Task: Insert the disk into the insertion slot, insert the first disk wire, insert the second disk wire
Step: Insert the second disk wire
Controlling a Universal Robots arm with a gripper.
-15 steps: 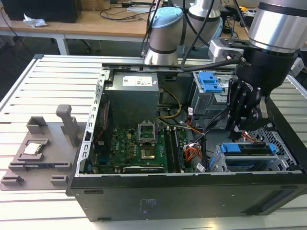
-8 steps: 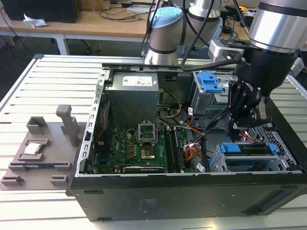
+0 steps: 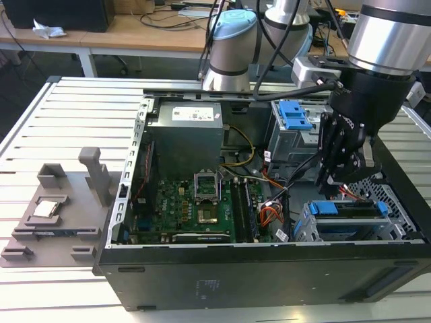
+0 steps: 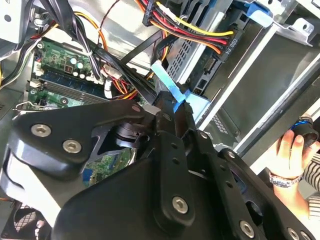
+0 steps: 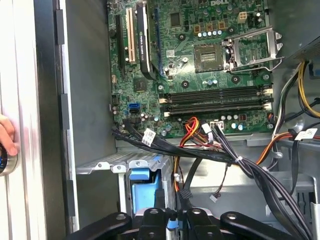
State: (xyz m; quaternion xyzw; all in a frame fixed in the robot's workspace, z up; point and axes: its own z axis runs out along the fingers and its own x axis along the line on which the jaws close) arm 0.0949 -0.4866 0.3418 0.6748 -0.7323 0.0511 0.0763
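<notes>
The disk, silver in a blue carrier, sits inside the insertion slot, a perforated metal cage at the case's corner on the exterior view's right. In the second wrist view a black plug with red, yellow and orange wires is seated in the disk's rear edge. My gripper hangs just above the cage. Its fingers are shut on a black disk wire connector, held close to the disk's rear edge. The first wrist view shows the blue carrier in the cage, beside the gripper.
The open case holds a motherboard, a power supply and a grey bay box with a blue latch. Cable bundles cross beside the cage. A person's hand rests at the case's edge. A grey fixture lies outside.
</notes>
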